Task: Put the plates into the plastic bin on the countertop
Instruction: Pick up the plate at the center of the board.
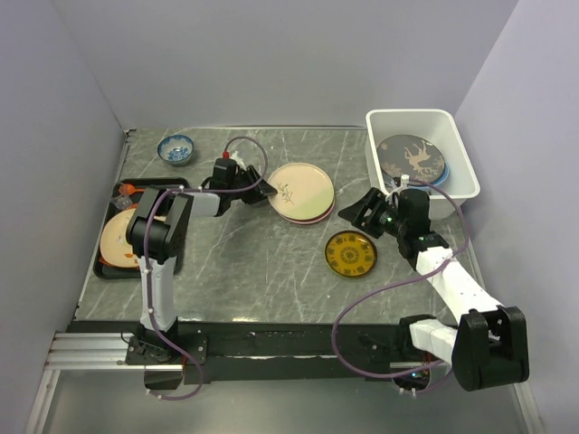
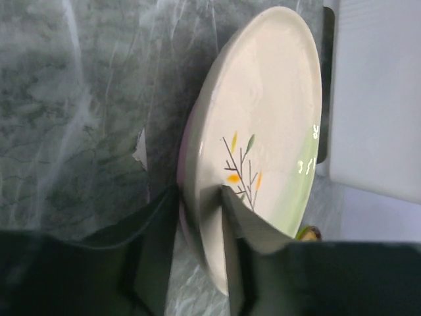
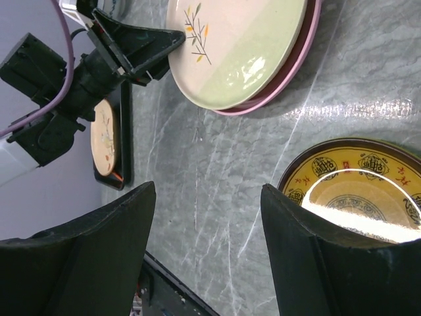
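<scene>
The task is partly done: a dark plate point(image 1: 412, 158) lies in the white bin point(image 1: 412, 113) on top of a blue plate point(image 1: 441, 177). On the worktop point(image 1: 253, 262) remain the cream plate point(image 1: 301, 190) resting on a pink plate point(image 3: 294, 69), a small yellow plate point(image 1: 351, 254), and one more plate point(image 1: 116, 240) in the black tray point(image 1: 107, 272). The left tool point(image 1: 266, 193) has one jaw on each side of the cream plate's rim, but I cannot tell if it pinches it, while the right tool point(image 3: 207, 189) is released and empty above the worktop beside the yellow plate. How many plates lie under the dark one is hidden, and the left arm covers part of the tray.
</scene>
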